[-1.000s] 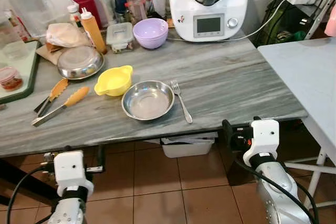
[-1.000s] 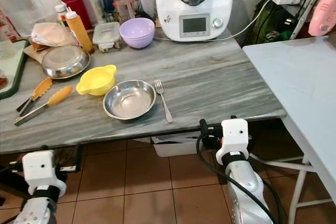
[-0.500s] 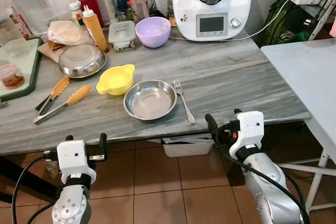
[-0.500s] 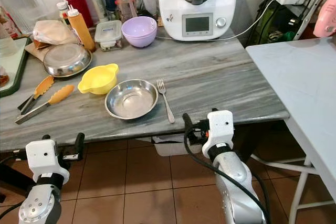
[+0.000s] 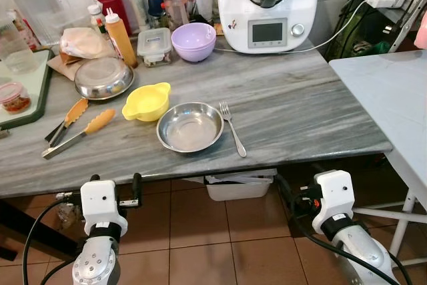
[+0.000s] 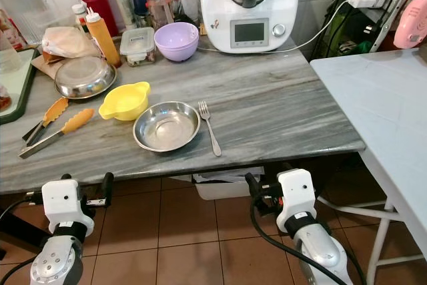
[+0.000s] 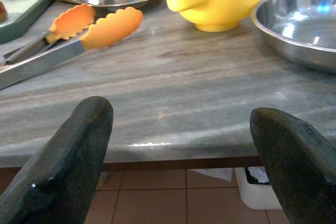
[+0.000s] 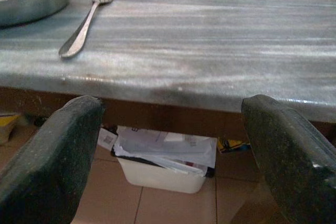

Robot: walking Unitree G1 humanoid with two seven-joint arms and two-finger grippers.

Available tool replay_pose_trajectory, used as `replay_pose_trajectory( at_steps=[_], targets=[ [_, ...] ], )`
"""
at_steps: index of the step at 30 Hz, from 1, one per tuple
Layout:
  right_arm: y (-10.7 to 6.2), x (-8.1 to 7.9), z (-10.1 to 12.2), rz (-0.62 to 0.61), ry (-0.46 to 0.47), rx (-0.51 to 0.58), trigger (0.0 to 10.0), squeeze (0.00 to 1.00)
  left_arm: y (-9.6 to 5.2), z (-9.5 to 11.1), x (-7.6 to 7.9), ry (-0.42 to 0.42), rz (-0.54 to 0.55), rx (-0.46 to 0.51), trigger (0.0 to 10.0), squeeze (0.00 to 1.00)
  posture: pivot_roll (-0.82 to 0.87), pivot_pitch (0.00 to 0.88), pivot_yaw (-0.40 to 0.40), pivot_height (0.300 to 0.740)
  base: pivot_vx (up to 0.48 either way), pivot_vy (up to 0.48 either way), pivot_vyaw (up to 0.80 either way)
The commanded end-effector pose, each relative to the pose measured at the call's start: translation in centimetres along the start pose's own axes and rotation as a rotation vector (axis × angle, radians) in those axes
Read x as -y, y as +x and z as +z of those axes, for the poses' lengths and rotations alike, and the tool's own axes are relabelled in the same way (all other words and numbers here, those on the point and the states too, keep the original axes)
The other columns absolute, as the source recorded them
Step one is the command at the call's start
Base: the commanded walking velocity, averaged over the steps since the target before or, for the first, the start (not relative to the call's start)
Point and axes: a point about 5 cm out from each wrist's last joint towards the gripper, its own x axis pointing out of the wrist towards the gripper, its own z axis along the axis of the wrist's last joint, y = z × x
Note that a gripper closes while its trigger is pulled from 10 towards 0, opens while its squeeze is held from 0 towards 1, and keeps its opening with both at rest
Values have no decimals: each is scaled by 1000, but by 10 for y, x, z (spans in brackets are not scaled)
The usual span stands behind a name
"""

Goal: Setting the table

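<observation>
The right gripper (image 6: pixel 255 190) has dropped back below the marble table (image 5: pixel 300 108) edge — fingers apart, like the left gripper (image 5: pixel 115 183) — leaving the fork (image 5: pixel 231 127) at three o'clock of the steel bowl (image 5: pixel 190 127); placement looks done.

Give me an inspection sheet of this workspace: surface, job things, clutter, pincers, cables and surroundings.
Surface: grey marble table, its front right part bare.
Job's things: steel bowl with fork lying beside it on the right; yellow bowl to its left; purple bowl at the back.
Clutter: orange tongs, second steel dish, bottles, lidded container, kitchen machine.
Pincers: left pincer and right pincer both open, empty, below the table's front edge.
Cables: white cord from the machine to a plug.
Surroundings: white table on the right; bin underneath.
</observation>
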Motion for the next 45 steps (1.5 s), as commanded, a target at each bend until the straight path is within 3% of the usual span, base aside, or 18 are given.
replay_pose_trajectory(
  at_steps=[1,12,24,45],
  targets=[
    [4,-5,3,5,6,13,10000,0,0,-3,-2,17,-6,-11,10000,0,-177,81,113,740,0,0,0],
    [19,-11,11,48,9,49,10000,0,2,-1,-4,29,12,-2,10000,0,-158,66,98,740,0,0,-496],
    [30,-22,19,88,-42,86,10000,0,2,1,-5,41,33,2,10000,0,-125,77,96,740,0,0,133],
    [43,-25,23,51,-4,115,10000,0,10,4,-3,54,37,1,10000,0,-128,90,129,740,0,0,110]
  ],
)
